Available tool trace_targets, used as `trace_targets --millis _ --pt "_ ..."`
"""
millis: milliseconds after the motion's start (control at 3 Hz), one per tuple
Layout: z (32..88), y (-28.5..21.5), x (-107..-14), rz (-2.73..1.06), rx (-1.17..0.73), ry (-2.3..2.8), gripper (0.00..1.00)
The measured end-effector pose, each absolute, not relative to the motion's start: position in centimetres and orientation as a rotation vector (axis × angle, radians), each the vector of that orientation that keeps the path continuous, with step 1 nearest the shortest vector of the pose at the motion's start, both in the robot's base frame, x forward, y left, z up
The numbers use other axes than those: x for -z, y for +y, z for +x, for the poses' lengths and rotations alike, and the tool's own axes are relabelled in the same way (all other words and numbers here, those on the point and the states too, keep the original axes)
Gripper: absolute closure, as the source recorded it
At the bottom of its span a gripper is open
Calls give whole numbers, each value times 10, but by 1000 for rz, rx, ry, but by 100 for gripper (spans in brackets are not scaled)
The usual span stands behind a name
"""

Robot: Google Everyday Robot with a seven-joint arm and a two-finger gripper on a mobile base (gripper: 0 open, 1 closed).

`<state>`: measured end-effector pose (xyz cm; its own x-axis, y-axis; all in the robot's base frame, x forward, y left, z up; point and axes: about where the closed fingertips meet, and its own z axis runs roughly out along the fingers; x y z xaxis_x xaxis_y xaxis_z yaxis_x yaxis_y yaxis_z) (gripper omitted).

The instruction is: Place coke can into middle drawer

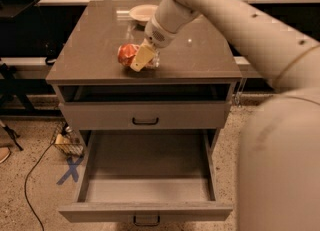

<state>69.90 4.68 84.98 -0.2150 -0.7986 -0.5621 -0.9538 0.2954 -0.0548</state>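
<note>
Robot lab: blue tape cross [70, 170], floor cable [29, 187], end effector [142, 61] at the cabinet top [95, 40].
</note>
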Motion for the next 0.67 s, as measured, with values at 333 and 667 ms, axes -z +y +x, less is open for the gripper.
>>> trace_targets --millis 333,667 --pt "653 1 -888 -1423 -392 2051 100" --pt "635 -38 -872 -1363 -369 2108 100"
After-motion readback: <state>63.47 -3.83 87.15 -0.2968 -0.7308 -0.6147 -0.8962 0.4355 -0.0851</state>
